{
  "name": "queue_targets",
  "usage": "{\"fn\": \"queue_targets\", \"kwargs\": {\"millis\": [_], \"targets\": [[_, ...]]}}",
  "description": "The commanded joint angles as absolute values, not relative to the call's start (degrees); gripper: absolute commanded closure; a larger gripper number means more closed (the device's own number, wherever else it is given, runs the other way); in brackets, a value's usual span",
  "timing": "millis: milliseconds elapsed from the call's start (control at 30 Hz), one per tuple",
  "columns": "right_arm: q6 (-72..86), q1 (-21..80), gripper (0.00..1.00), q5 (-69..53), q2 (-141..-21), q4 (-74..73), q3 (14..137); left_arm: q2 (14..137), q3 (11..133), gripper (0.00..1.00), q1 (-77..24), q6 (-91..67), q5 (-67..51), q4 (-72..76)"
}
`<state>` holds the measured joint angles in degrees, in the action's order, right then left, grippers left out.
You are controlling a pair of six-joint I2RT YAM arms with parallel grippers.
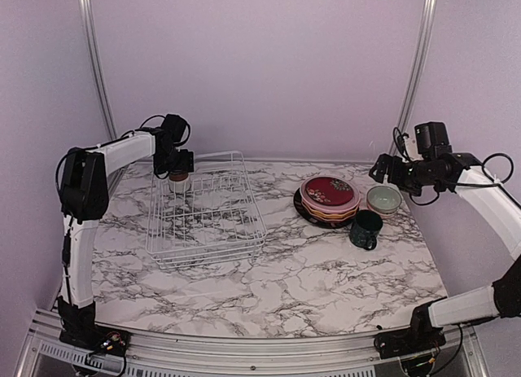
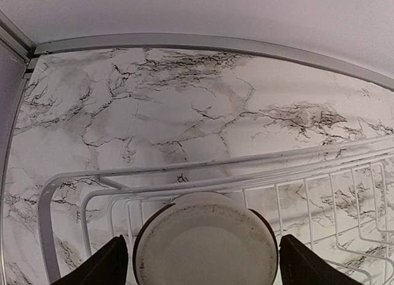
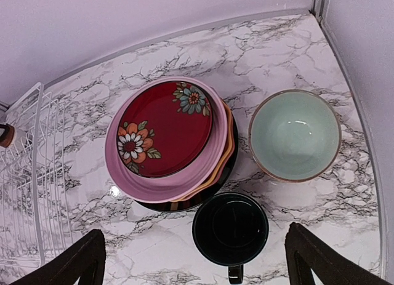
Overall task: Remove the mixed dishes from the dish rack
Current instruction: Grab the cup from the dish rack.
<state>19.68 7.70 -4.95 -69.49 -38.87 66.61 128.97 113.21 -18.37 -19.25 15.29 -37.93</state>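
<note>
Reaching up from its near-left base, the left arm (image 1: pixel 81 190) is bending at the elbow and stretching right, pointing the left gripper (image 1: pixel 178 170) down over the far-left corner of the white wire-grid dish rack (image 1: pixel 207 210). Its wrist view is showing what the top view hides: the dark fingers (image 2: pixel 104 265) are standing either side of the round white-and-brown cup (image 2: pixel 206 245), just beside its rim, though I cannot tell whether they are pressing it. The cup is showing inside that far-left corner.

The right arm (image 1: pixel 488 198) is arching in from the right, holding the right gripper (image 1: pixel 381 172) above the dishes on the grey-veined marble table (image 1: pixel 326 287), its claw spread wide and carrying nothing. Its wrist view is showing the floral red plate (image 3: pixel 163 128) topping a stack of pink, yellow and black plates (image 3: pixel 141 185), the pale green bowl (image 3: pixel 295 134) just right of it and the dark green mug (image 3: pixel 231 228) just nearer.
</note>
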Motion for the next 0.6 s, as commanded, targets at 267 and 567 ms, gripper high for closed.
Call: {"fn": "queue_targets", "kwargs": {"millis": [267, 567], "targets": [[20.8, 7.1, 0.02, -8.3, -69.8, -36.8, 67.5, 132.2, 115.7, 0.31, -18.5, -16.8, 17.2, -39.9], [20.6, 7.1, 0.03, -16.2, -71.6, -33.8, 68.6, 124.8, 115.9, 0.44, -18.5, -17.2, 14.3, -38.1]]}}
